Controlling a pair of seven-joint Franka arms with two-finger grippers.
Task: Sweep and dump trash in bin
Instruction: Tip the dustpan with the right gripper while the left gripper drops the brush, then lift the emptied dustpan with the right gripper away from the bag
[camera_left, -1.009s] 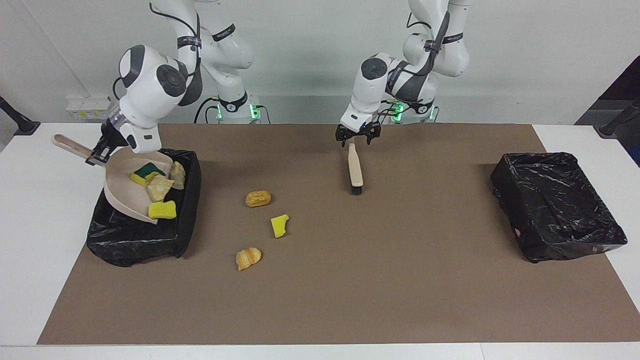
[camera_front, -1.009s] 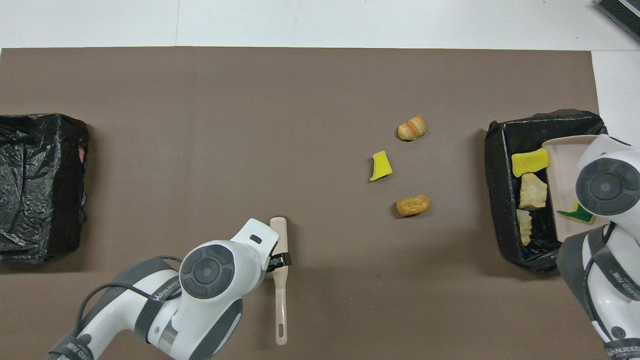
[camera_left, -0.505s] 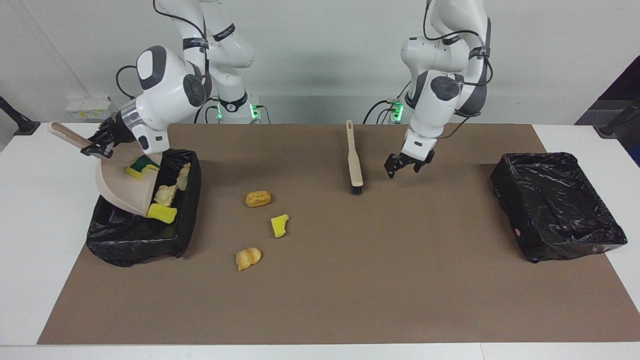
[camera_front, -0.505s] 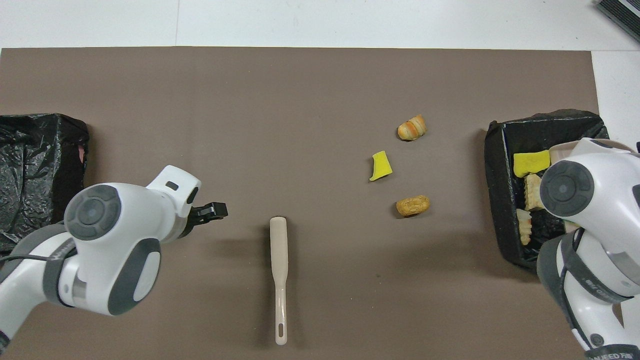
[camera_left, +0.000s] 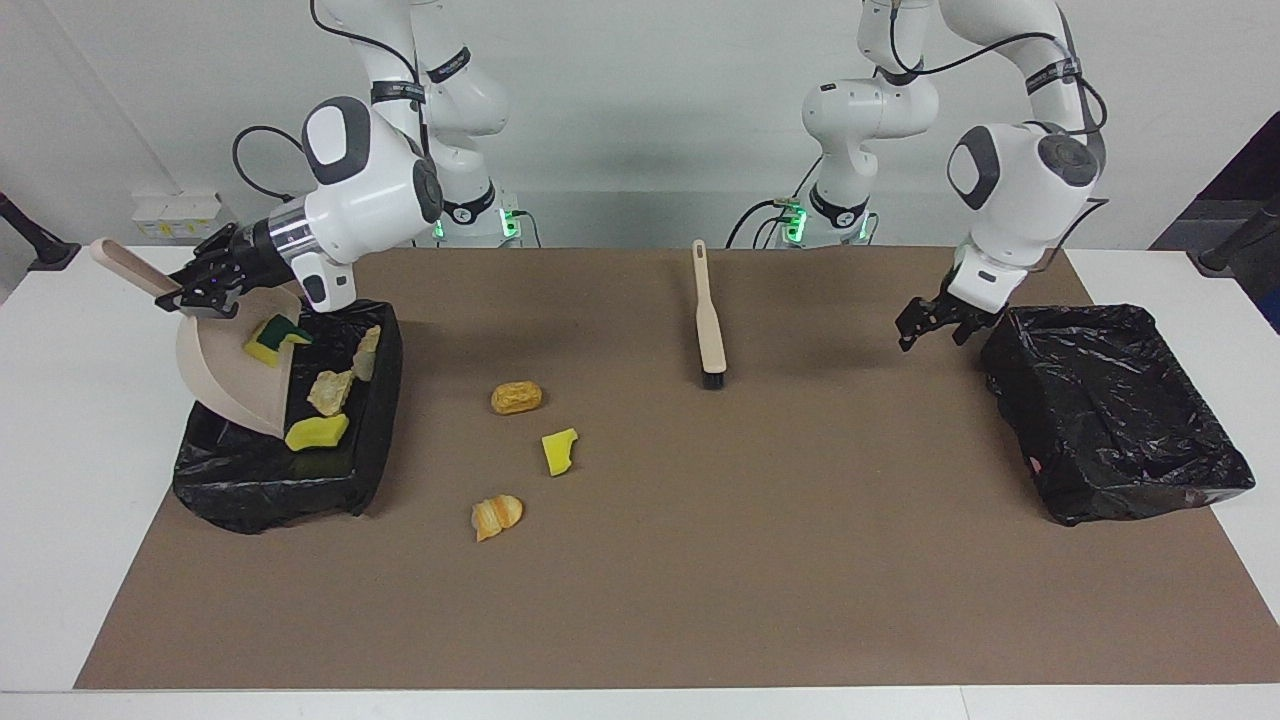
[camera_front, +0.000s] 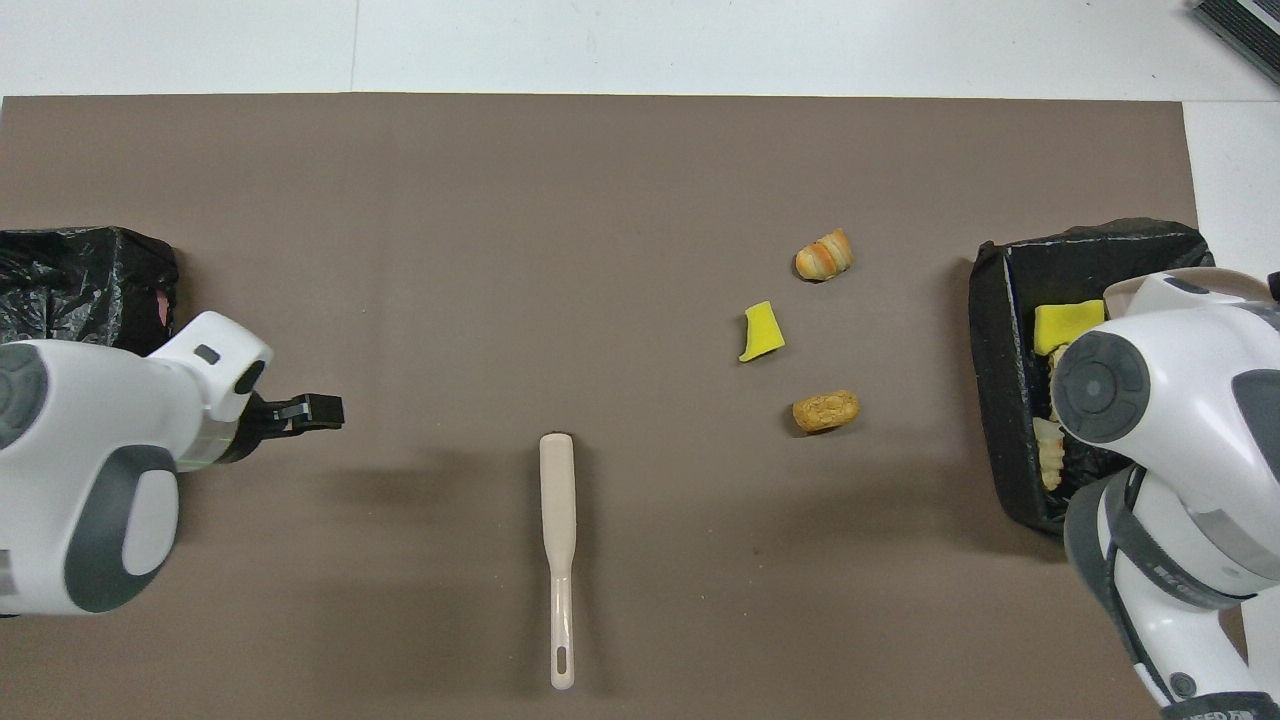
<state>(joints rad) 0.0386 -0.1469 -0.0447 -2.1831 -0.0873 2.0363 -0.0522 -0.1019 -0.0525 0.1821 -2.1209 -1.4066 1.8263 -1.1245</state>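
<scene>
Right tool (camera_left: 208, 290): clamped on the dustpan (camera_left: 225, 372) handle, up over the bin (camera_left: 255, 480) at the right arm's end; hidden under the arm in the overhead view.
Left tool (camera_left: 940, 322): fingers apart, holding nothing, in the air just beside the second bin (camera_left: 1120, 420).
Dustpan: smooth beige plastic, shallow scoop with a stub handle; tipped steeply, lip down inside the bin. Green-backed sponge (camera_left: 270, 335) lies on its sloped face.
Bins: two low rectangular trays lined with crinkled glossy black film, one at each end of the surface (camera_left: 60, 450). The second one's inside shows only black folds.
Trash in bin: yellow sponge bit (camera_left: 316, 432), two pale tan crumbly chunks (camera_left: 330, 390); partly covered by the pan in one view and by the arm in the other.
Trash on mat (camera_left: 800, 580): round orange-brown lump (camera_left: 516, 397), at its 5 o'clock in the facing view a notched yellow sponge piece (camera_left: 559, 451), at its 6 o'clock a striped bread-like lump (camera_left: 496, 515). All well apart from the bin.
Brush (camera_left: 709, 325): slim beige handle, short black bristles, flat on the matte brown mat, untouched, mid-surface.
</scene>
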